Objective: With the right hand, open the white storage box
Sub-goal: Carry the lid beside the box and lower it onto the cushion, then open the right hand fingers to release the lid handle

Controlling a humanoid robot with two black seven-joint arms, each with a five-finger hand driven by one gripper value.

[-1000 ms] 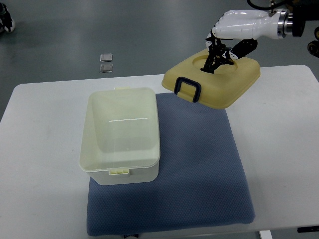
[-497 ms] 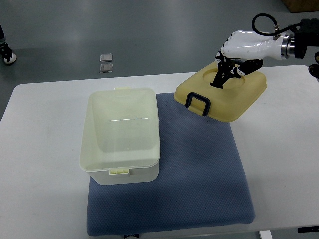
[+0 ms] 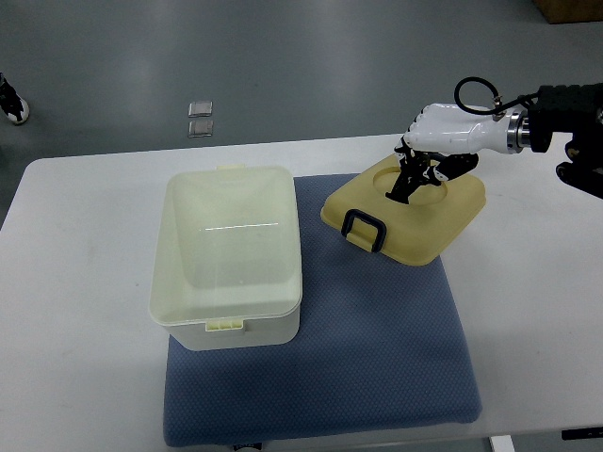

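Note:
The white storage box (image 3: 228,254) stands open on the left part of the blue mat (image 3: 367,330), its inside bare. Its yellow lid (image 3: 407,209) with a dark latch handle (image 3: 364,228) lies right of the box, low over the mat's far right corner and the table. My right hand (image 3: 415,174) comes in from the right edge and is shut on the lid's top handle in the round recess. The left arm does not show.
The white table (image 3: 537,282) carries the mat and box. Two small square plates (image 3: 201,118) lie on the grey floor behind the table. A shoe (image 3: 9,99) shows at the far left edge.
My right hand has carried the lid down and slightly toward me, from held up behind the table's far edge to low over the mat's corner. The box has not moved.

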